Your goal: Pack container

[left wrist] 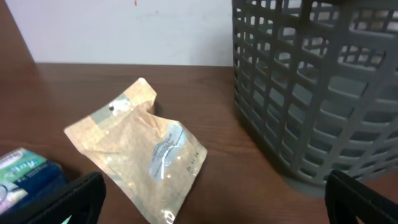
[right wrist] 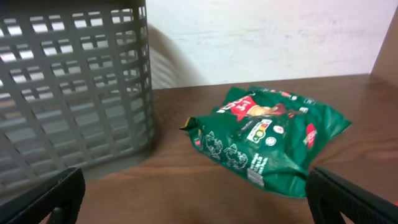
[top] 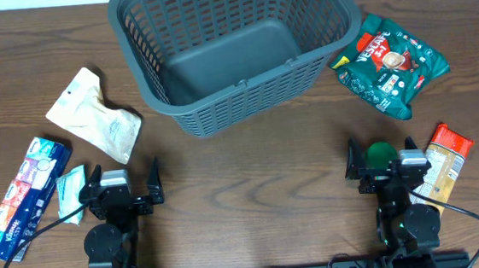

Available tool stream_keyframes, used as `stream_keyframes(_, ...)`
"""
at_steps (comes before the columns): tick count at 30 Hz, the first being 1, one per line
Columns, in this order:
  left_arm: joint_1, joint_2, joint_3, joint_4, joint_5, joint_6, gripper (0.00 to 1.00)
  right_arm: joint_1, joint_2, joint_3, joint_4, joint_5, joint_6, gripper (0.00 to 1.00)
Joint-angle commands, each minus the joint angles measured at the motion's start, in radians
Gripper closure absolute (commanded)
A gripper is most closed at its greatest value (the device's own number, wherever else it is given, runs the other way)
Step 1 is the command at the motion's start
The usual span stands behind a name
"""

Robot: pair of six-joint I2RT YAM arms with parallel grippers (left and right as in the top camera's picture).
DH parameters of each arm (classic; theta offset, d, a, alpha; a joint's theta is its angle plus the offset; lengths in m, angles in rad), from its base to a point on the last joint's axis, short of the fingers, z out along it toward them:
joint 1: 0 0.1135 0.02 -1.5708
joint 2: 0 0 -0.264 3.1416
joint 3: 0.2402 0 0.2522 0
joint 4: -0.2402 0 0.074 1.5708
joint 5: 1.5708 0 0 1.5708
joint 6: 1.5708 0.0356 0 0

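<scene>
Nearest to each wrist camera are my own dark fingertips, poking up at the bottom corners of the left view (left wrist: 71, 200) and the right view (right wrist: 53, 198), spread wide with only tabletop between them. Both my left gripper (top: 125, 173) and my right gripper (top: 382, 150) have their jaws wide apart and grip nothing. Ahead of them, at the far middle of the table (top: 251, 176), stands the container (top: 220, 108), a big dark grey basket with slotted walls and a thick rim, turned a little askew to the table edge. Its lattice wall fills the right side of my left wrist view (left wrist: 311, 93) and the left side of my right wrist view (right wrist: 68, 93). Just left of it lies a crumpled tan pouch (top: 94, 115) with a clear window, flat on the wood (left wrist: 140, 152). Just right of it, close to its corner, lies a green packet (top: 392, 64) with red and white print (right wrist: 267, 140). Farther out on the left, a long blue packet (top: 23, 196) lies slanted near the table edge, and a small white and teal packet (top: 71, 194) lies between it and my left arm. On the right, an orange packet (top: 443, 162) lies just beside my right arm.
</scene>
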Motion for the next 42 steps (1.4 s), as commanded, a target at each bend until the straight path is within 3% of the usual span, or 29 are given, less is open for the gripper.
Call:
stream_keyframes(1,0.0,0.01,0.032,-0.033,-0.004,-0.145,0.01,-0.008,-0.006,-0.003,-0.003,-0.066,0.142,0.01)
stream_keyframes(9,0.0,0.221,0.394,-0.271,0.045,-0.178,0.01,-0.008,0.097,0.127,-0.088,-0.191,0.142,0.01)
stream_keyframes(15,0.0,0.529,0.771,-0.441,0.151,-0.178,0.01,-0.008,0.356,0.378,-0.184,-0.25,0.129,0.01)
stream_keyframes(19,0.0,0.748,1.044,-0.604,0.221,-0.177,0.01,-0.008,0.62,0.658,-0.396,-0.344,0.09,0.01)
stream_keyframes(27,0.0,1.072,1.551,-1.07,0.228,-0.17,0.01,-0.008,1.052,1.249,-1.041,-0.415,0.089,0.01)
stream_keyframes(34,0.0,1.088,1.669,-1.218,0.232,-0.174,0.01,-0.008,1.165,1.296,-1.096,-0.488,0.13,0.01)
stream_keyframes(35,0.0,1.08,1.669,-1.218,0.233,-0.175,0.01,-0.008,1.167,1.297,-1.096,-0.501,0.13,0.04)
stream_keyframes(39,0.0,1.067,1.669,-1.207,0.314,-0.182,0.01,-0.009,1.162,1.301,-1.098,-0.494,0.13,0.36)
stream_keyframes(40,0.0,1.068,1.669,-1.199,0.33,-0.182,0.04,-0.009,1.162,1.306,-1.098,-0.491,0.13,0.51)
stream_keyframes(42,0.0,1.07,1.669,-1.167,0.344,-0.182,0.21,-0.009,1.163,1.318,-1.094,-0.46,0.13,0.78)
